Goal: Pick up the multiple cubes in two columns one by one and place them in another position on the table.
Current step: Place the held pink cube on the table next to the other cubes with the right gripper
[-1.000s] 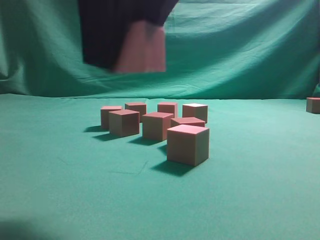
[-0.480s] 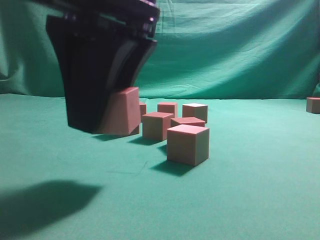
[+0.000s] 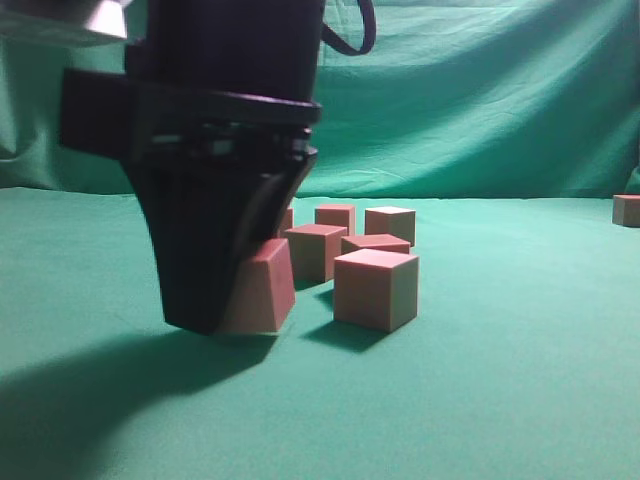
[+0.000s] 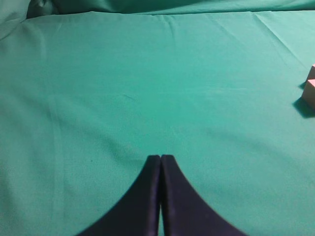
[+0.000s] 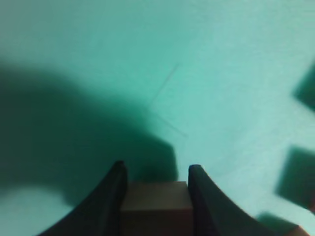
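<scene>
- The right gripper stands low over the green table, near the front left of the block group; its dark fingers clamp one held cube between them.
- In the right wrist view the same cube sits wedged between the two fingers, a dark shadow lying on the cloth at 12 o'clock from it.
- The held cube's bottom edge is at or just above the cloth; contact cannot be told.
- The nearest loose cube rests on the table at 3 o'clock from the held one, close beside it yet apart.
- The other cubes cluster behind, at about 1 o'clock from the held cube.
- A lone cube sits far off at the right edge.
- The left gripper hangs above bare cloth with its jaws pressed together, holding nothing.
</scene>
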You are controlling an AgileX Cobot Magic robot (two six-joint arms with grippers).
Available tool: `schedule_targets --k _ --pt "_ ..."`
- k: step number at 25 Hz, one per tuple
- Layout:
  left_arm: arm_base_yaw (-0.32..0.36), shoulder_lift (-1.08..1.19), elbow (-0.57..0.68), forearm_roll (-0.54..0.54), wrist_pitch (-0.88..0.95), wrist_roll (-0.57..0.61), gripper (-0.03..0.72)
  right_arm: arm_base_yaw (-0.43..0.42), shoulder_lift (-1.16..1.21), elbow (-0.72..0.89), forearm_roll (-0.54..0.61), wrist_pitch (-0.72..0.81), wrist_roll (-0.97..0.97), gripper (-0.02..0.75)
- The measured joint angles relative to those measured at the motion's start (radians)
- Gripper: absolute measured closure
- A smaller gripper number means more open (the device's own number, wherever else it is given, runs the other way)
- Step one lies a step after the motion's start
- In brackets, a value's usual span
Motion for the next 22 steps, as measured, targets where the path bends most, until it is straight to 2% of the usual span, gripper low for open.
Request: schedule_targets --k 22 --pt "0.0 0.0 0.0 0.0 0.0 0.0 0.688 -0.015 0.025 -0.006 -0.002 -0.032 0.017 0.47"
